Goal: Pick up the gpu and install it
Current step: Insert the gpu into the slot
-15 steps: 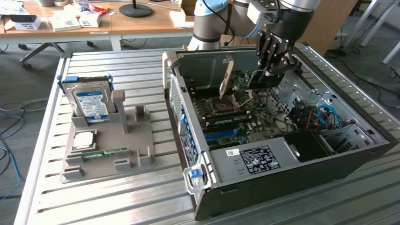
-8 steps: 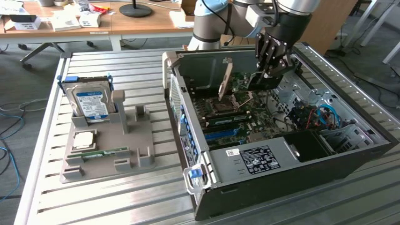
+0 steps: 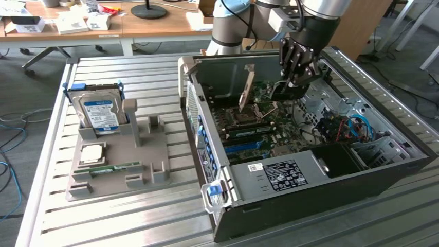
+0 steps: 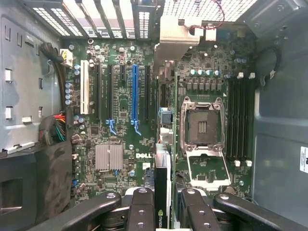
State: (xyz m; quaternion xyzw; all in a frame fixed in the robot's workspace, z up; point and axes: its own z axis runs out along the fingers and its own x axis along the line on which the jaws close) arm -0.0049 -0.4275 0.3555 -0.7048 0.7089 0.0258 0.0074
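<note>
Your open case (image 3: pixel 329 191) lies on the surface (image 3: pixel 130 221) at the exterior view's right. The holder (image 3: pixel 147 150) is just beside it at the left, with the hard drive (image 3: pixel 99 113) standing at its far end. Inside the case, the gpu (image 4: pixel 162 187) sits edge-on between the jaws, over the motherboard (image 4: pixel 122 139), between the expansion slots (image 4: pixel 134 91) and the processor socket (image 4: pixel 203 126).

Counted on one slatted desk (image 3: pixel 137 221): one robot arm (image 3: pixel 312 20), one open computer case (image 3: pixel 384 175), one gpu (image 4: pixel 162 192) and one grey tray (image 3: pixel 154 170). The tray accounts for one hard drive (image 3: pixel 97 110), one processor chip (image 3: pixel 92 153) and one green memory stick (image 3: pixel 118 168). The case's single motherboard (image 4: pixel 144 156) adds one open processor socket (image 4: pixel 203 126), four memory slots (image 4: pixel 239 118), one white expansion slot (image 4: pixel 85 94), one blue expansion slot (image 4: pixel 134 91) and one finned heatsink (image 4: pixel 109 157).
</note>
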